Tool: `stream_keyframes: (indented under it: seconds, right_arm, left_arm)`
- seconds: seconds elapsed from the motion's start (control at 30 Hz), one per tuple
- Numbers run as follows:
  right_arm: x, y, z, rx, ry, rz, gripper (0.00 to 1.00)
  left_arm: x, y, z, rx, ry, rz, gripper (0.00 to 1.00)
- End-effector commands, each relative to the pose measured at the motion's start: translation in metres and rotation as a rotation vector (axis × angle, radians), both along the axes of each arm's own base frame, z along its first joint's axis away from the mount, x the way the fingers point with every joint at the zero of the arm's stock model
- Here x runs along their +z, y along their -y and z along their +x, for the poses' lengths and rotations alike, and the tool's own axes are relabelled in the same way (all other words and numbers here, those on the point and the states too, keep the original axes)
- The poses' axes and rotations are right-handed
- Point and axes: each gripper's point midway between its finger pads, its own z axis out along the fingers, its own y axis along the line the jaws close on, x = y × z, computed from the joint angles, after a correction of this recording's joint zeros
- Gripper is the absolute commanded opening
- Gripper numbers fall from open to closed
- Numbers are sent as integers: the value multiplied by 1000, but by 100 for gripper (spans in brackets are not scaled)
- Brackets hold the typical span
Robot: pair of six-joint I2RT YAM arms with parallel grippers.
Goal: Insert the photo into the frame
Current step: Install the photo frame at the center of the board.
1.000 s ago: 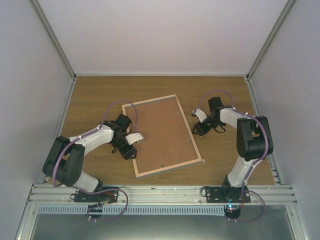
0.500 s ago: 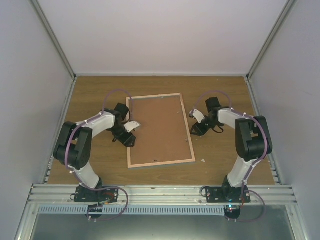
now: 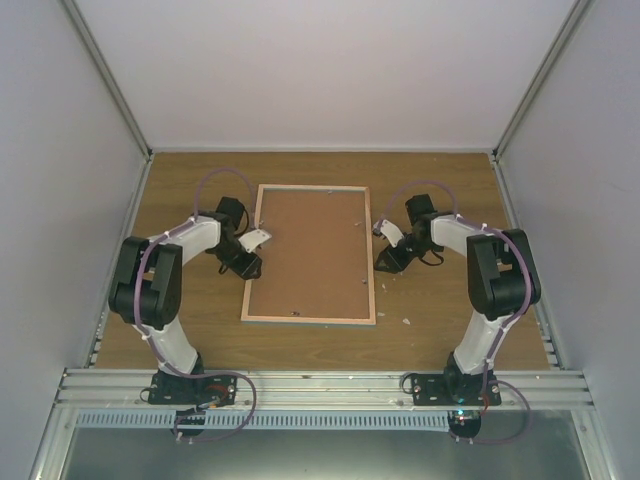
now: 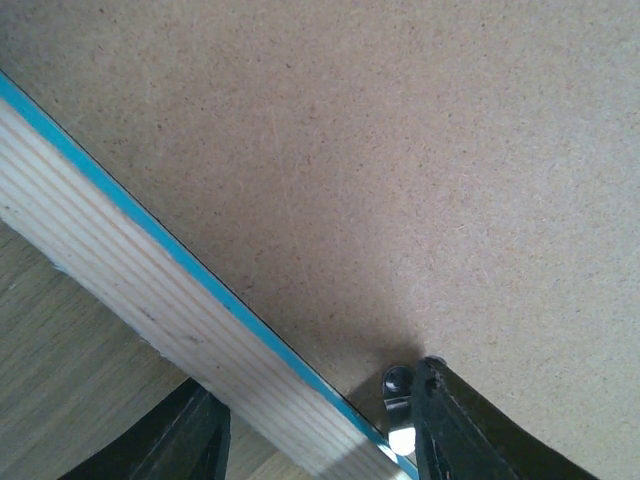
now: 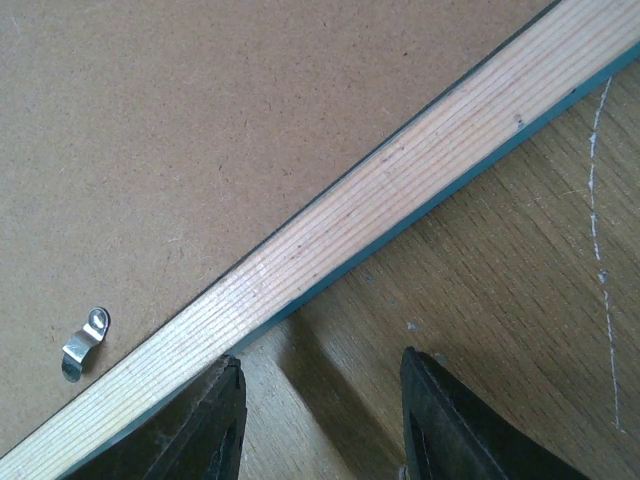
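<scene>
The frame [image 3: 310,255] lies face down on the table, brown board up, with its light wood rail around it. The photo is not in view. My left gripper [image 3: 249,266] is at the frame's left edge. In the left wrist view the gripper [image 4: 320,440] is open and straddles the wood rail [image 4: 150,300], one finger over the table, the other over the board beside a small metal tab [image 4: 398,384]. My right gripper [image 3: 383,262] is open and empty beside the frame's right edge. In the right wrist view it [image 5: 320,420] is over bare table, its left finger touching the rail [image 5: 330,240].
A small metal clip [image 5: 83,343] sits on the board near the right rail. White specks lie on the table [image 3: 407,321] near the frame's front right corner. Grey enclosure walls stand at the left, right and back.
The frame has turned clockwise from tilted to square with the table, its near end swinging left. My left gripper moved back and left with the left edge. My right gripper shifted slightly left.
</scene>
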Motion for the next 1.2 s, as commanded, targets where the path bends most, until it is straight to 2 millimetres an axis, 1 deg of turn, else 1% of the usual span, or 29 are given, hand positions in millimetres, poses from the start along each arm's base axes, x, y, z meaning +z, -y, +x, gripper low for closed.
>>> stream_keyframes:
  seconds: [0.0,0.17,0.3,0.4,0.57,0.63,0.8,0.83,0.87,0.97,1.0,1.07,1.1,1.13,1.17]
  right_arm:
    - [0,-23,-14,46,-62,82,45]
    - [-1,-23,-14,43,-62,79,45]
    - [0,-23,-13,44,-55,79,45]
    - [1,-23,-12,45,-52,79,44]
    - [2,-24,-10,47,-48,82,44]
    - [4,-23,-9,48,-42,79,44]
    - [12,-21,1,52,-5,67,44]
    - [14,-22,2,56,-3,70,45]
    - [16,-21,4,56,-1,70,45]
    - [25,-16,9,46,25,72,46]
    - [30,-14,12,43,46,73,47]
    - [44,-10,16,48,101,72,53]
    - [51,-10,16,62,126,76,56]
    - [60,-11,17,78,157,80,58]
    - [64,-10,18,83,170,76,59]
  left_arm:
    - [3,23,0,-84,65,-109,47]
    - [-11,16,-10,-109,78,-78,42]
    - [-21,11,-14,-122,89,-58,37]
    - [-27,8,-17,-135,94,-45,35]
    - [-39,1,-22,-158,100,-9,27]
    - [-37,1,-21,-158,101,-14,22]
    - [-18,0,-5,-139,111,-54,19]
    - [-14,0,-3,-137,113,-60,19]
    - [-10,0,0,-137,114,-66,24]
    - [7,4,8,-123,133,-102,48]
    - [13,5,10,-121,146,-112,52]
    - [22,4,18,-103,178,-112,58]
    - [23,4,21,-93,185,-112,59]
    - [24,2,24,-81,188,-104,59]
    - [23,0,25,-70,188,-97,59]
